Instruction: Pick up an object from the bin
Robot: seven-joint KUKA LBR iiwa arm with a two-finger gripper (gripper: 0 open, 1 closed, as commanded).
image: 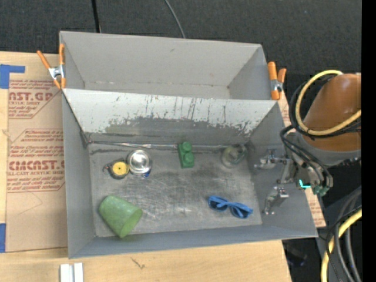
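My gripper [271, 180] hangs open, empty, at the grey metal bin's [176, 113] right wall. Descending could scrape it and miss the blue plastic sunglasses [230, 206].

One green cup [120, 215], one yellow disc [119, 169], one silver ball [139, 162], one green block [186, 155], one clear round thing [233, 155], one pair of blue sunglasses [230, 206].

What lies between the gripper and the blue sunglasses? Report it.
Nothing visible. The gripper is by the right wall of the bin; the sunglasses lie just left of it on bare floor. The green block sits farther back.
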